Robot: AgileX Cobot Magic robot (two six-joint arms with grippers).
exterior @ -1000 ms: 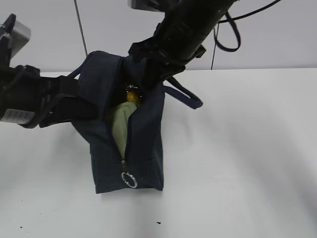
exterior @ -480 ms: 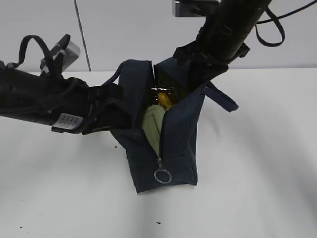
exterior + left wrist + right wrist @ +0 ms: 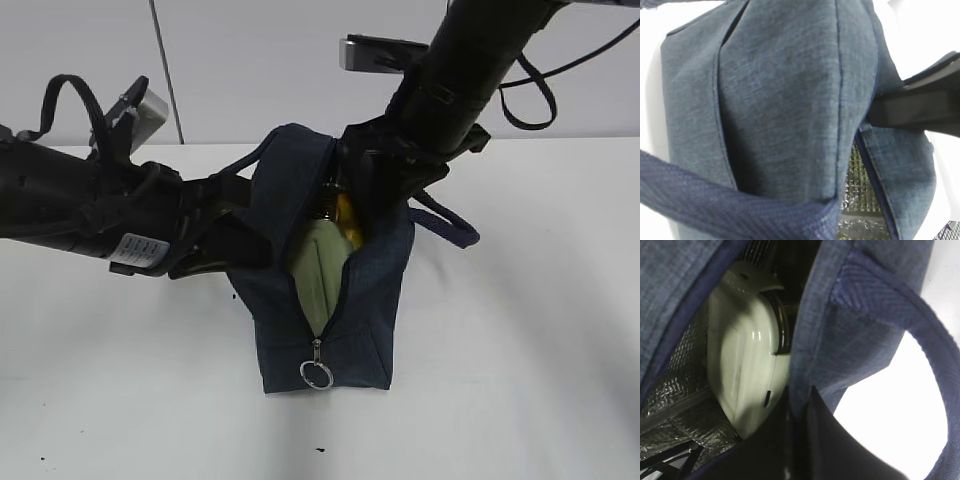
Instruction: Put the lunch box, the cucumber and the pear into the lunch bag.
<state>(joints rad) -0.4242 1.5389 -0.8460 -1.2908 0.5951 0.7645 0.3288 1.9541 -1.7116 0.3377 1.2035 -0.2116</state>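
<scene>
Exterior view shows you the lunch bag (image 3: 330, 300) upright on the white table (image 3: 520, 340), its zipper slit parted; the left gripper (image 3: 232, 232) and right gripper (image 3: 375, 190) pinch opposite edges, fingertips buried in fabric. Between them sit the lunch box (image 3: 322, 270) lid and a yellow patch, the pear (image 3: 343, 212) — the cucumber is hidden. Bare table lies all around.

Left wrist view: coarse navy weave, a dark finger, foil lining below.

Right wrist view: blurred pale lid beside the clamped edge, one strap loop right.
</scene>
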